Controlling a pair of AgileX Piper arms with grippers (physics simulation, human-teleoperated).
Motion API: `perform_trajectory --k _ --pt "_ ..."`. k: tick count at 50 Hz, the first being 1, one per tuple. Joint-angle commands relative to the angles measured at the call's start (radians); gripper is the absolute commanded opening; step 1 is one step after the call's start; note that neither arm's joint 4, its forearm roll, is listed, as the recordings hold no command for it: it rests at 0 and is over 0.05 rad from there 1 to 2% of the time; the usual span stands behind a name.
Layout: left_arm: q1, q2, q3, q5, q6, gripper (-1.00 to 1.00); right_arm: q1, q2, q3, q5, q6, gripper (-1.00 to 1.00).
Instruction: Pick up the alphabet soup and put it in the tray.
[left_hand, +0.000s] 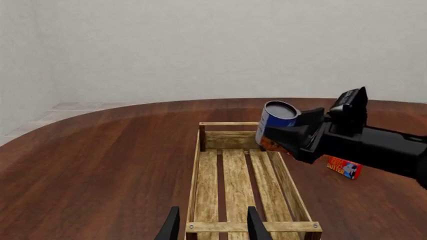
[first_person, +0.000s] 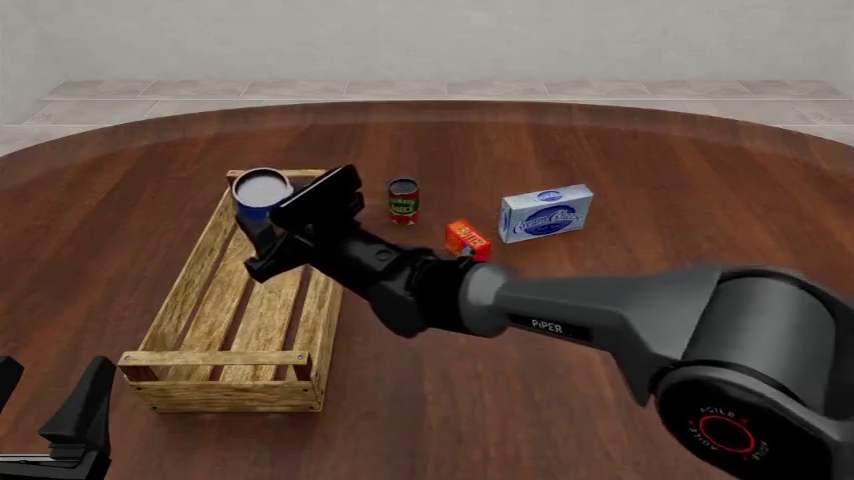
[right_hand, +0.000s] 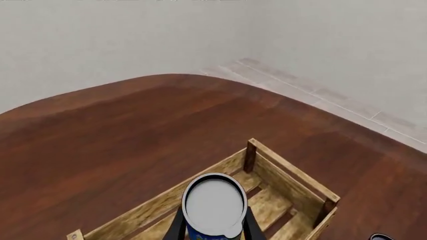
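The alphabet soup (first_person: 262, 190), a blue can with a pale top, hangs over the far end of the tray (first_person: 220, 357), slightly tilted. My right gripper (first_person: 268, 226) is shut on its sides. The right wrist view looks down on the can's lid (right_hand: 215, 204), with a finger (right_hand: 252, 227) on either side and the tray's far corner (right_hand: 293, 175) below. In the left wrist view the can (left_hand: 277, 116) sits in the right gripper (left_hand: 272, 137) above the tray's far right corner (left_hand: 237, 175). My left gripper (left_hand: 213, 227) is open at the tray's near end, also seen low in the front view (first_person: 51, 392).
A red-and-green can (first_person: 403, 200), a small orange box (first_person: 467, 238) and a blue-and-white box (first_person: 546, 212) stand right of the tray. The orange box (left_hand: 343, 167) also shows in the left wrist view. The round wooden table ends at a tiled floor and wall beyond.
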Motion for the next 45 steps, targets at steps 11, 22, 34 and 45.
perform_trajectory --k 11,22,34,45 --pt "0.000 0.000 0.000 0.000 0.000 1.00 0.002 0.085 -0.078 -0.022 0.036 -1.00" --pt "0.000 0.000 0.000 0.000 0.000 1.00 -0.005 0.149 -0.127 -0.009 0.055 -1.00" --pt "0.000 0.000 0.000 0.000 0.000 1.00 -0.014 0.189 -0.165 0.006 0.061 -1.00" --pt "0.000 0.000 0.000 0.000 0.000 1.00 -0.013 0.230 -0.197 0.011 0.063 -1.00"
